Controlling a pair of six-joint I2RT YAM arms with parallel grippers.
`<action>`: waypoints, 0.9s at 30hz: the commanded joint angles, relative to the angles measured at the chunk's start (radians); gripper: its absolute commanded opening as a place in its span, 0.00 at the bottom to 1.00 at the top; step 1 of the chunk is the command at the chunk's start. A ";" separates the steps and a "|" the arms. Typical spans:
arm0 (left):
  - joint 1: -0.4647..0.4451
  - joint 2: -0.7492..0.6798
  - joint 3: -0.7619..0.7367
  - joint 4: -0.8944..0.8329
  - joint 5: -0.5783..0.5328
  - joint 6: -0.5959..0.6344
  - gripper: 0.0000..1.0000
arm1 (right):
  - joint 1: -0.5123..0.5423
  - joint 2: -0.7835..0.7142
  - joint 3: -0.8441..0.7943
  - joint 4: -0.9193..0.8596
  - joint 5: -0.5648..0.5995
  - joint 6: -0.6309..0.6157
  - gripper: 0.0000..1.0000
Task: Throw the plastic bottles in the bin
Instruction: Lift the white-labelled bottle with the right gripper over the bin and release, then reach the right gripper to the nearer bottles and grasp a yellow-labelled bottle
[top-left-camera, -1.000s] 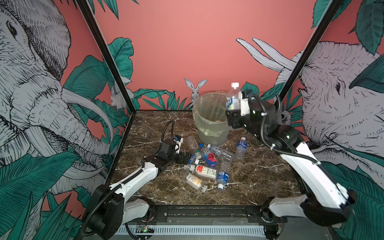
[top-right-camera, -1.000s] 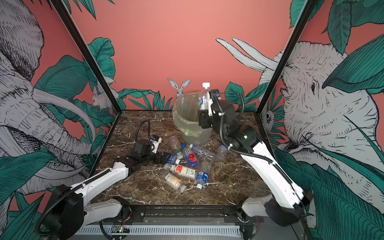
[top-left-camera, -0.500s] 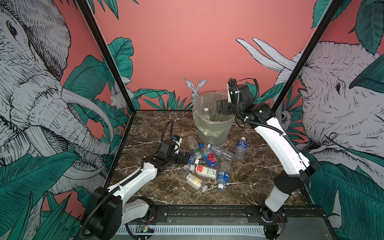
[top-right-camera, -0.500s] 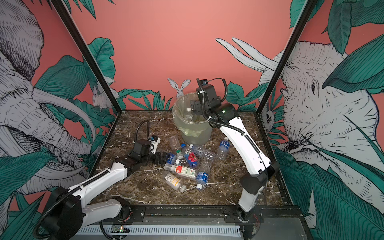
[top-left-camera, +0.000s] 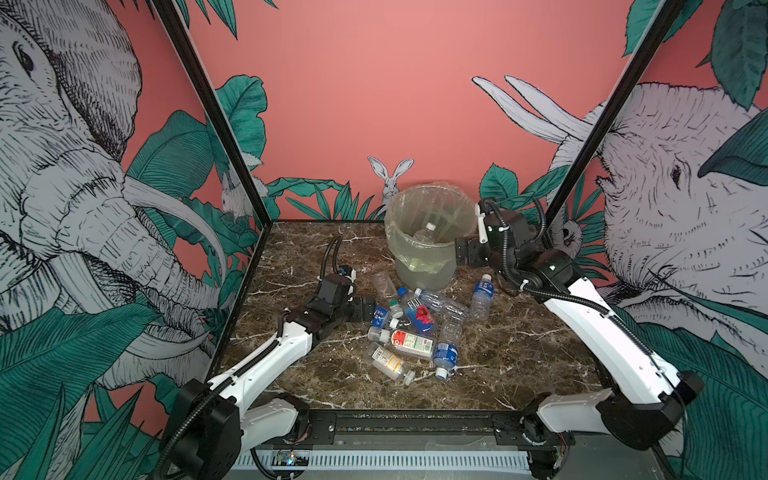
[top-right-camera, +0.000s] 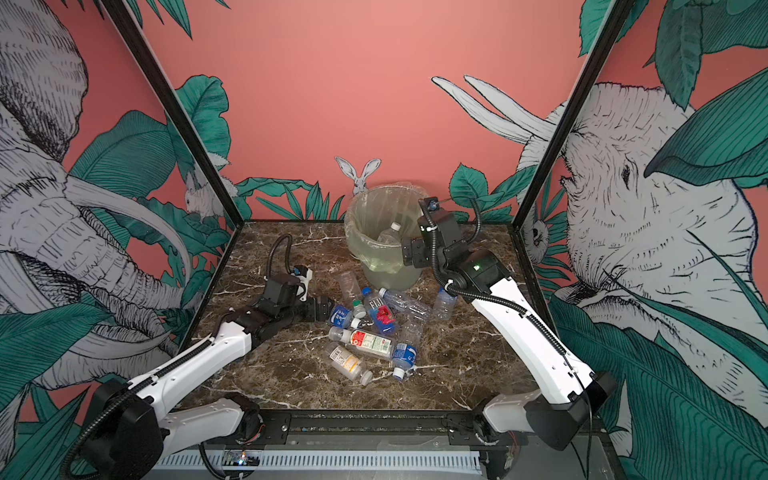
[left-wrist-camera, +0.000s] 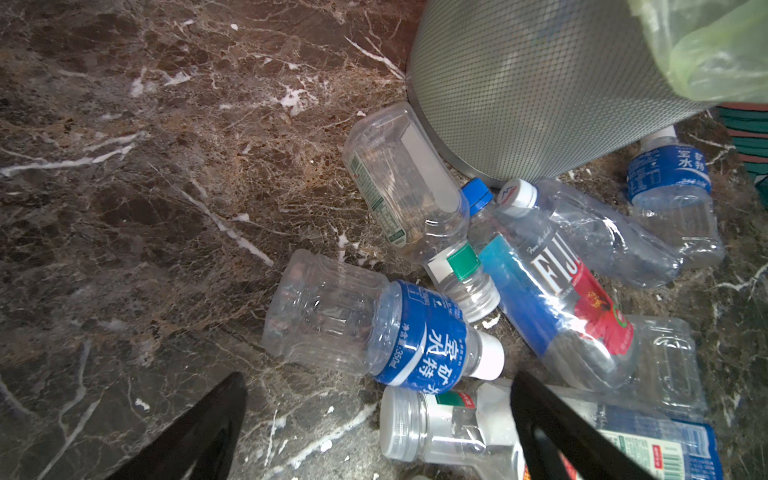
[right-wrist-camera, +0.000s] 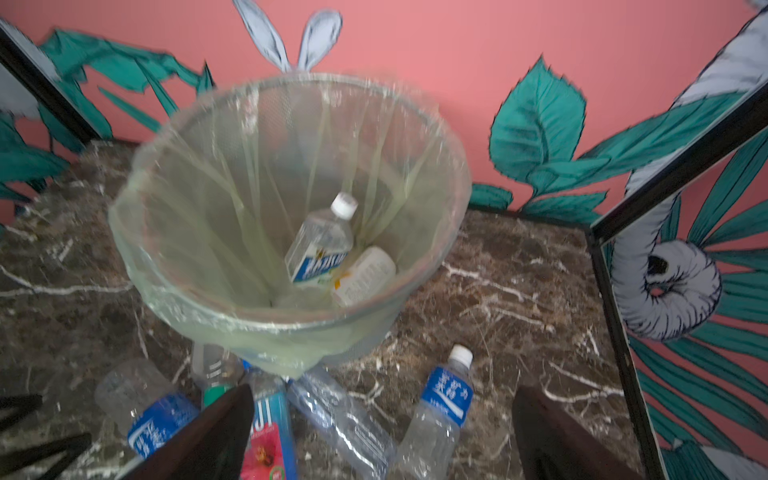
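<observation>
Left gripper (left-wrist-camera: 378, 376) sat low over the tabletop (top-left-camera: 519, 340), left of centre. Jaws were spread wide, nothing in them. First blue-label bottle (left-wrist-camera: 374, 328) lay on its side just past the fingertips (left-wrist-camera: 220, 415), white cap toward the tabletop's centre, not gripped.

More bottles lay on their sides at the tabletop's centre, in front of the bin:
- clear bottle (top-left-camera: 384, 284), nearest the bin
- Fiji bottle (top-left-camera: 417, 316) right beside it, blue cap toward the bin
- crushed bottle (top-left-camera: 442, 303) next along

Nearer the front edge:
- red-and-white-label bottle (top-left-camera: 409, 341)
- yellow-label bottle (top-left-camera: 388, 361)
- second blue-label bottle (top-left-camera: 446, 353), cap toward the front edge

Bin (top-left-camera: 422, 268) stood upright at the back edge, a bit right of centre, with the bag (right-wrist-camera: 174, 291) folded over its rim. Two bottles were inside: a white-cap bottle (right-wrist-camera: 320, 245) leaning on the wall and a white-label bottle (right-wrist-camera: 363, 274) beside it at the bottom.

Right gripper (right-wrist-camera: 384, 390) hovered above the tabletop just off the bin's right wall, jaws wide apart and empty. Third blue-label bottle (top-left-camera: 482, 295) sat on the tabletop below it, right of the others. It was lying on its side.
</observation>
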 joint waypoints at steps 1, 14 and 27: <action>0.005 -0.001 0.023 -0.037 -0.002 -0.038 1.00 | -0.001 -0.064 -0.076 0.009 -0.028 0.060 0.99; 0.005 -0.037 -0.011 -0.033 0.104 0.063 0.97 | 0.089 -0.165 -0.416 0.018 -0.250 0.073 0.90; 0.005 -0.057 -0.035 -0.083 0.064 0.081 0.92 | 0.377 -0.010 -0.399 0.043 -0.284 -0.110 0.67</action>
